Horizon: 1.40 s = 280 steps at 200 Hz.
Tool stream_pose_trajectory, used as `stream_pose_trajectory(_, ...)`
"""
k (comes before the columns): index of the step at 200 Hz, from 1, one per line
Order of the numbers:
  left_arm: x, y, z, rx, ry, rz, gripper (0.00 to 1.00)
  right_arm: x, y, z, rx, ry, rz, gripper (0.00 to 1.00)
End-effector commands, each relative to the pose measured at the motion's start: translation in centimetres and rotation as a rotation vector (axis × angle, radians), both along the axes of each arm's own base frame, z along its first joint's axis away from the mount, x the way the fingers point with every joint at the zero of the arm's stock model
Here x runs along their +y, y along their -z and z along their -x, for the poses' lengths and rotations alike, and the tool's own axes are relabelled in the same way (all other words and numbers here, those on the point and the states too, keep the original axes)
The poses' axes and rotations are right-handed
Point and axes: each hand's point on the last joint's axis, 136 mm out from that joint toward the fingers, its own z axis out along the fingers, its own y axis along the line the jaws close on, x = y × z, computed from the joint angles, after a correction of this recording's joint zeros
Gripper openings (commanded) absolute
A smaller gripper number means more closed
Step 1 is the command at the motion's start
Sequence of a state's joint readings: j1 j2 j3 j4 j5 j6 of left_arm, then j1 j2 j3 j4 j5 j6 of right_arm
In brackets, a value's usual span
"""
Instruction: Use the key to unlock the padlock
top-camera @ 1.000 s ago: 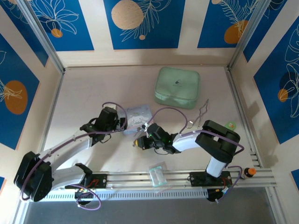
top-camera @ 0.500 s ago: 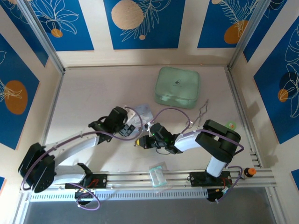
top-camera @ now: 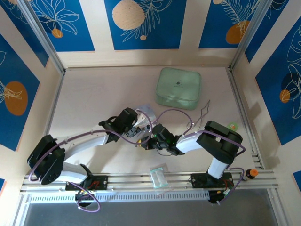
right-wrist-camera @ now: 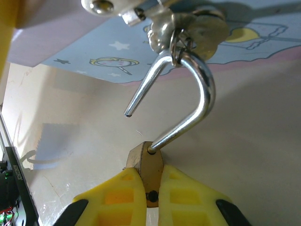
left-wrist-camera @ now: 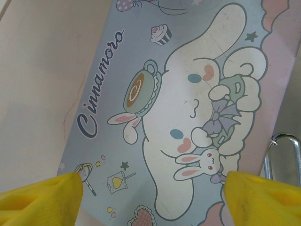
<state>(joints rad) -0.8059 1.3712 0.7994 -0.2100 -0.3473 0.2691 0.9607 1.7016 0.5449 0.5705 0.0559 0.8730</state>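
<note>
Now: padlock in the right, shackle pointing away

Right gripper (right-wrist-camera: 149, 188) is pressed together on the brass padlock (right-wrist-camera: 146, 162), pinching its body between the yellow pads. The lock's long axis runs straight out ahead of those fingertips, and the shackle (right-wrist-camera: 203, 94) arches away with its free end hanging loose. Beyond the bend, a small silver piece I take for the key (right-wrist-camera: 204, 29) dangles, too crowded to be sure. Left gripper (left-wrist-camera: 153, 190) is spread wide over the cartoon tin (left-wrist-camera: 188, 94). My call: it's the nearer hand to that key.
</note>
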Motion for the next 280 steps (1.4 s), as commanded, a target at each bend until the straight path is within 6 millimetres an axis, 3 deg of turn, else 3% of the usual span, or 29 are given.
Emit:
stream_pose_trajectory(1, 1.3, 2.7, 1.3, 0.062, 0.025, -0.102, 0.8, -2.8, 3.6, 1.4, 0.088, 0.03, 0.127, 0.03)
stream_pose_trajectory(26, 1.6, 2.2, 1.1, 0.015, -0.003, -0.113, 0.82, -2.9, 3.5, 1.1, 0.114, 0.059, 0.07, 0.03)
stream_pose_trajectory(50, -0.4, -1.5, 0.9, -0.038, 0.07, 0.001, 0.82, -2.8, 3.8, 1.1, 0.114, 0.059, 0.089, 0.03)
stream_pose_trajectory(80, -1.0, -5.8, -0.4, -0.092, 0.04, 0.035, 0.83, -2.4, 3.7, 1.3, 0.108, 0.053, 0.088, 0.03)
stream_pose_trajectory(97, -2.8, -7.3, 0.6, -0.063, 0.129, 0.106, 0.83, -2.3, 3.8, 1.4, 0.105, 0.048, 0.092, 0.03)
stream_pose_trajectory(109, -3.8, -6.4, 2.1, -0.002, 0.219, 0.102, 0.83, -2.3, 3.8, 1.4, 0.105, 0.046, 0.092, 0.03)
stream_pose_trajectory(121, -3.5, -5.0, 2.8, 0.041, 0.24, 0.044, 0.83, -2.4, 3.8, 1.5, 0.103, 0.047, 0.093, 0.03)
stream_pose_trajectory(155, -1.5, -1.9, 3.3, 0.108, 0.212, -0.08, 0.8, -2.6, 3.8, 1.5, 0.1, 0.051, 0.095, 0.03)
stream_pose_trajectory(231, -1.5, 2.0, 3.8, 0.201, 0.184, -0.127, 0.79, -2.3, 4.1, 1.5, 0.104, 0.041, 0.103, 0.03)
stream_pose_trajectory(261, -0.6, 3.8, 3.7, 0.232, 0.154, -0.203, 0.67, -2.3, 4.0, 1.5, 0.108, 0.048, 0.091, 0.03)
stream_pose_trajectory(280, 0.3, 4.7, 3.7, 0.244, 0.134, -0.277, 0.51, -2.3, 3.9, 1.5, 0.125, 0.059, 0.069, 0.03)
